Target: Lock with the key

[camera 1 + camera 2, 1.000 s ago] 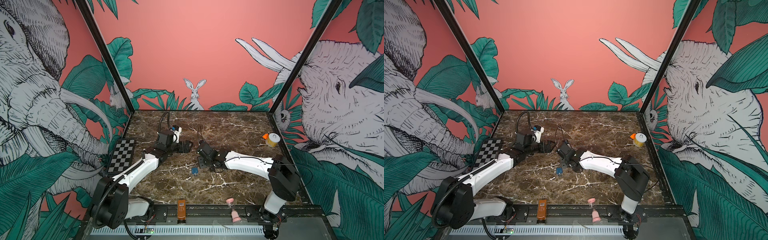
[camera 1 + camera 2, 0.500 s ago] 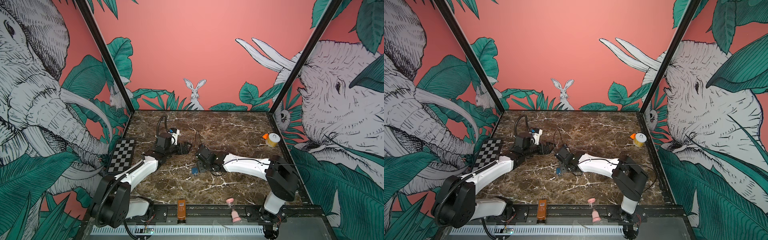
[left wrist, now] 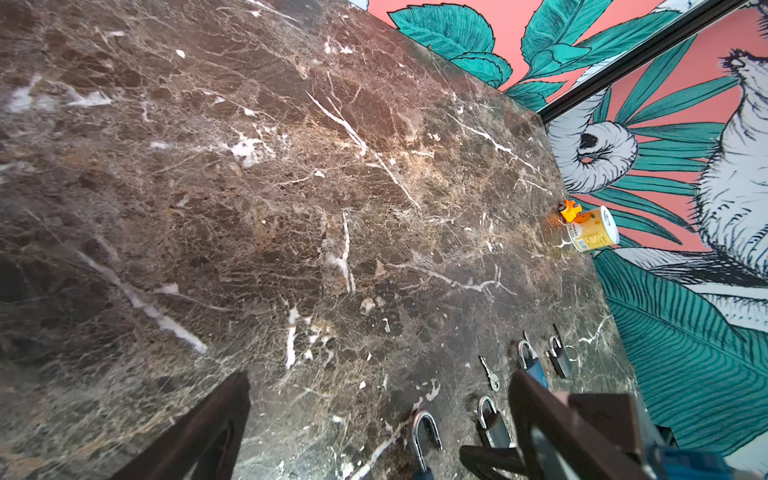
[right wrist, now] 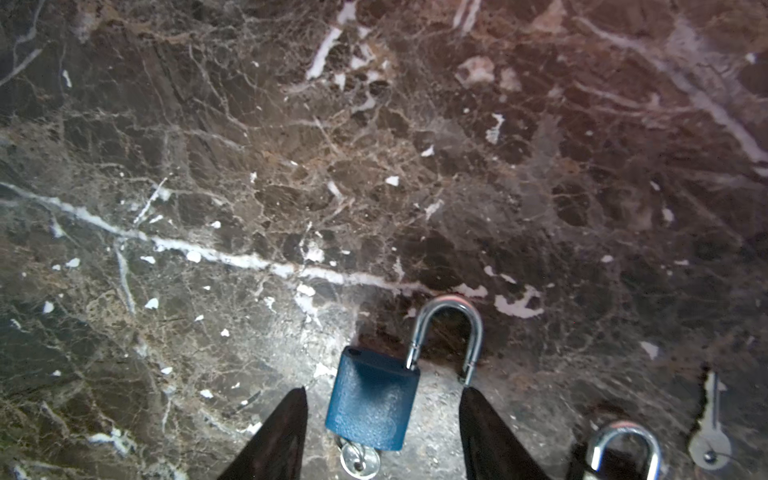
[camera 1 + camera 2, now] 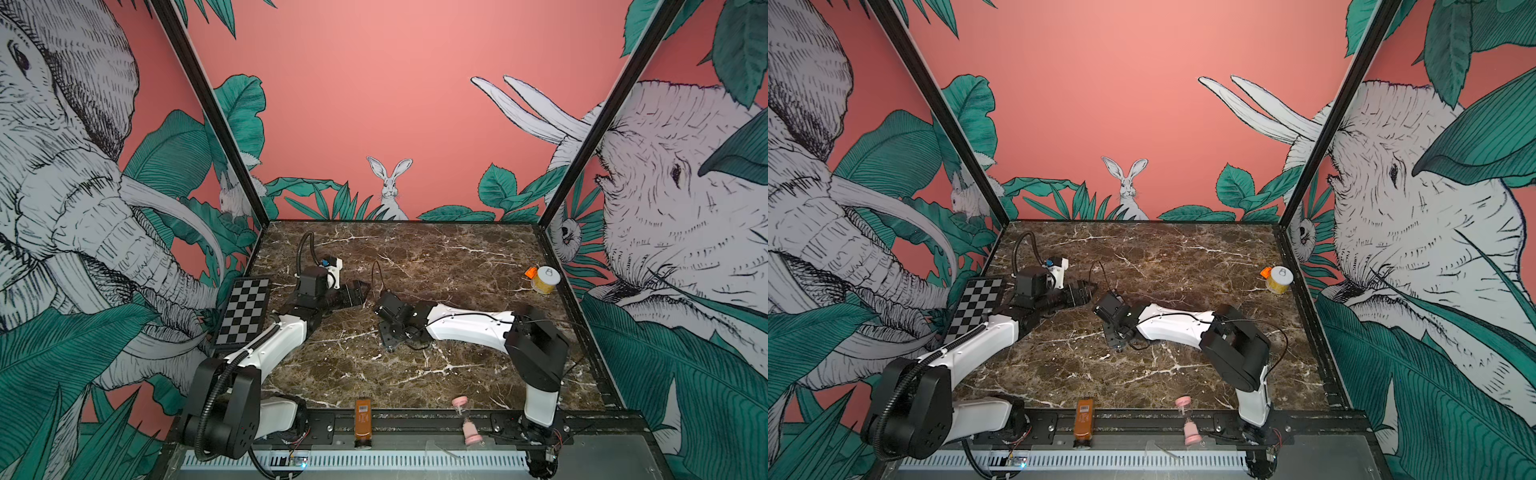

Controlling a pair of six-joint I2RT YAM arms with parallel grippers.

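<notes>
— Seeing the padlock (image 4: pixel 372 401) anywhere?
— Seeing it lying flat on the counter (image 4: pixel 249 166), shackle swung open, key (image 4: pixel 359 459) sticking out of its bottom end.
— Being gripped?
— Not yet; sitting between the fingers (image 4: pixel 282 436) of the right gripper (image 4: pixel 384 390), spread partway, leaving a gap on each side of the body, shackle tip lying just beside one finger.
— And the left gripper (image 3: pixel 380 376)?
— Hanging over the counter, gaping wide, holding nothing.
— Noticing anything else?
— Spotting a second padlock (image 4: pixel 623 449) and a loose key (image 4: pixel 710 440) lying just beside it, off to one side of the right gripper.
</notes>
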